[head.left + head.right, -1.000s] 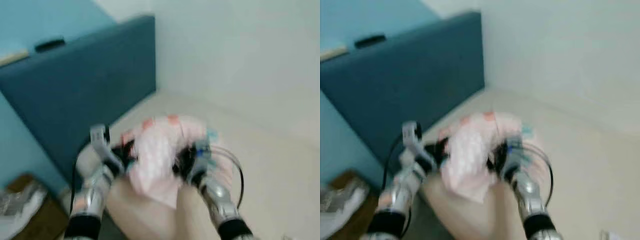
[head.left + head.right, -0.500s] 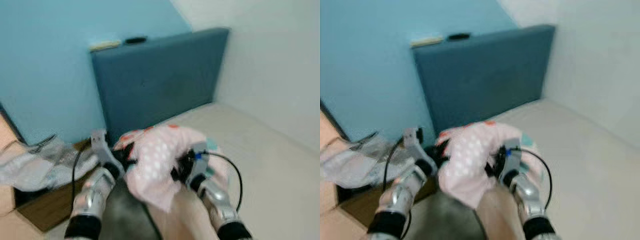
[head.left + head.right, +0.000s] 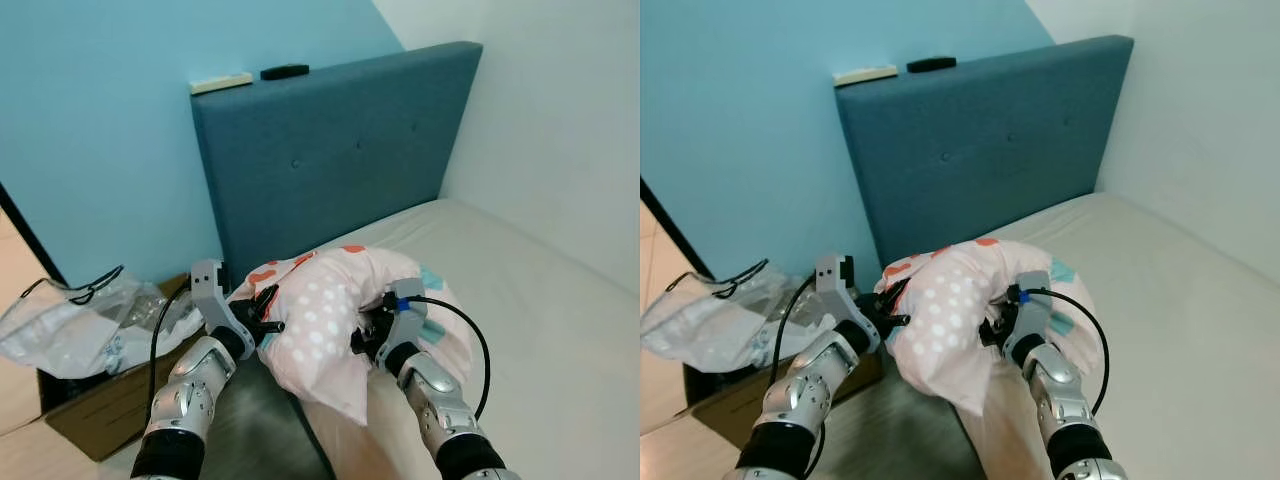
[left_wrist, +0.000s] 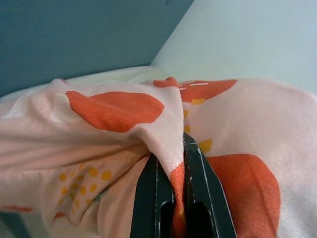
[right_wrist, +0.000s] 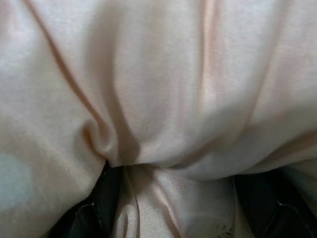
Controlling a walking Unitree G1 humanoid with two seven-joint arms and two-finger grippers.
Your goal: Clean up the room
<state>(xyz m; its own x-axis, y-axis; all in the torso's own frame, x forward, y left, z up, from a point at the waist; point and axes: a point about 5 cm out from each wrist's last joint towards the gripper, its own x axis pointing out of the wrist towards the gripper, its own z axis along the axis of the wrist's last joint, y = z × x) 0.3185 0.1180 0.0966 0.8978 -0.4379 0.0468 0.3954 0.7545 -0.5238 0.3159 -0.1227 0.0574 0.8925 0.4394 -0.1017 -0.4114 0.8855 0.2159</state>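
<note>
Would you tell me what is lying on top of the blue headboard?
On the headboard top edge lie a flat cream object and a small black object; what they are cannot be told. Its lower part is hidden by the pink pillow.

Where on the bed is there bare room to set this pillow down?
The mattress is bare from the blue headboard out along the white wall. It is crowded on the robot's left: a cardboard box with a plastic bag beside the bed. Left tool and right tool both grip the pink pillow.
</note>
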